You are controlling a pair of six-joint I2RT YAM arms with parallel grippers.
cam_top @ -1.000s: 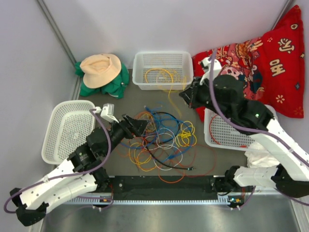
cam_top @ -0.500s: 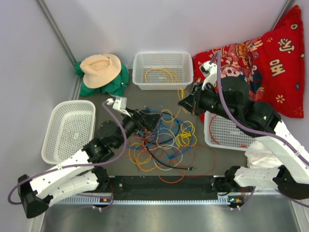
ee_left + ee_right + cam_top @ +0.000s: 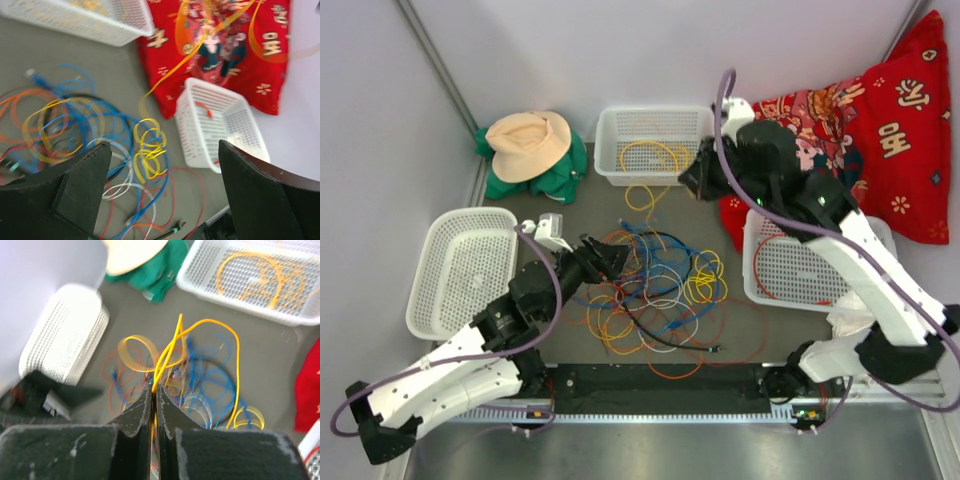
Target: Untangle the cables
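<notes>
R claw (image 3: 154,391) is clenched on one yellow cable (image 3: 172,347), pinching it right at the fingertips; it sits raised at approx. 1 o'clock from the cable pile (image 3: 655,290), just beside the rear basket (image 3: 610,125) at 12 o'clock; prob. reason: lifting one strand high draws it up & out of the knot w/o dragging the rest. In the wrist view that strand arcs away from the claw and hangs loose above the heap, so it looks already free.

L claw (image 3: 608,258) is released, jaws spread wide, nothing between them; it hovers at the pile's 9 o'clock edge, likely placed to pin or take neighbouring cords so the heap stays put.

Pile lies mid-table; blue, orange, white, black, red & yellow loops overlap.

Rear basket holds a yellow coil (image 3: 648,155), so I judge it the drop spot for yellows; can't tell if coil & held strand are one cable. Right basket (image 3: 760,240) at 3 o'clock shows a red bit inside; left basket (image 3: 430,290) at 9 o'clock looks unused.
</notes>
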